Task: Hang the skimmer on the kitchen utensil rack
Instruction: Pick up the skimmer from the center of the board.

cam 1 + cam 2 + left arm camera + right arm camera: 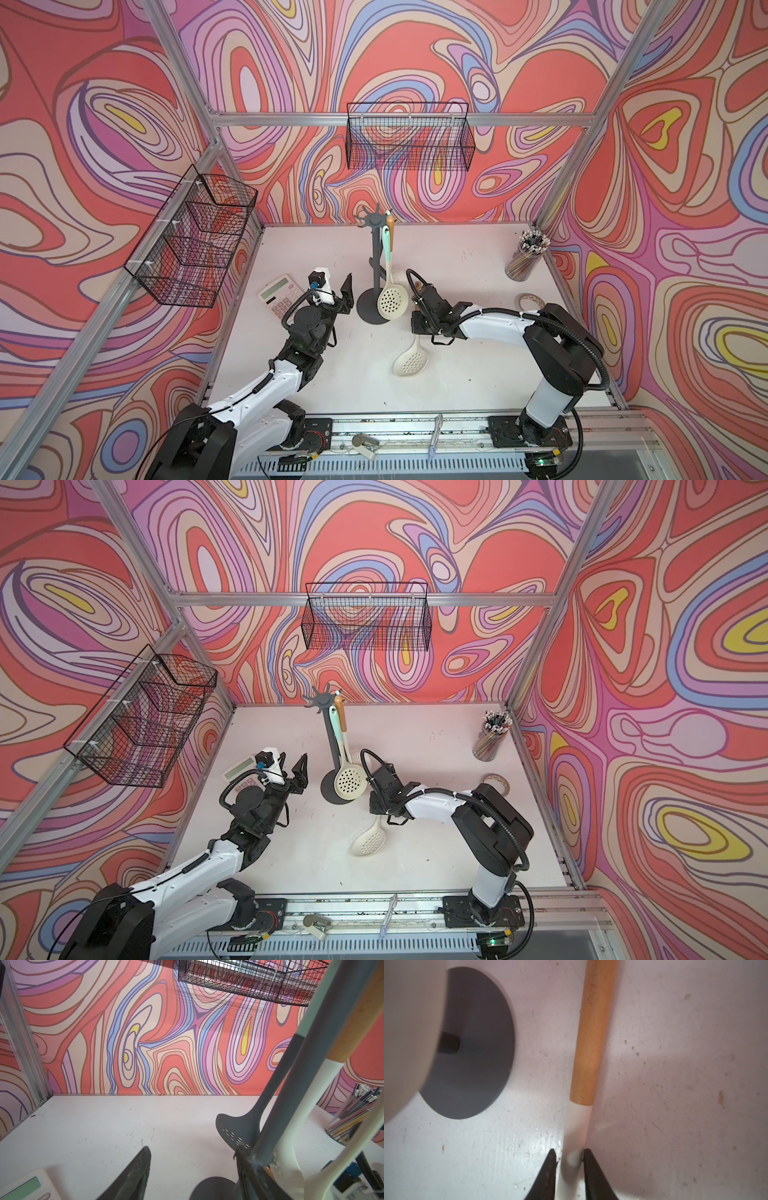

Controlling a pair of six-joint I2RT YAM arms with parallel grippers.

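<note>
A cream skimmer (pixel 410 362) (pixel 368 841) with a wooden handle (pixel 593 1032) lies flat on the white table. My right gripper (pixel 569 1153) points down over it, its jaws part open on either side of the white neck (pixel 579 1122). The dark grey kitchen utensil rack (pixel 368 309) (pixel 332 789) stands just left of it, and its round base (pixel 473 1053) shows in the right wrist view. Another cream skimmer (pixel 392 299) with a mint handle hangs from the rack's crown. My left gripper (pixel 192 1157) (pixel 291 766) is open and empty, left of the rack pole (pixel 307 1088).
A calculator (pixel 280 295) lies behind my left arm. A pencil cup (pixel 525 257) and a tape roll (pixel 528 300) are at the right. Black wire baskets hang on the back wall (pixel 409 137) and the left wall (pixel 195 237). A grey slotted spatula (pixel 234 1126) also hangs on the rack.
</note>
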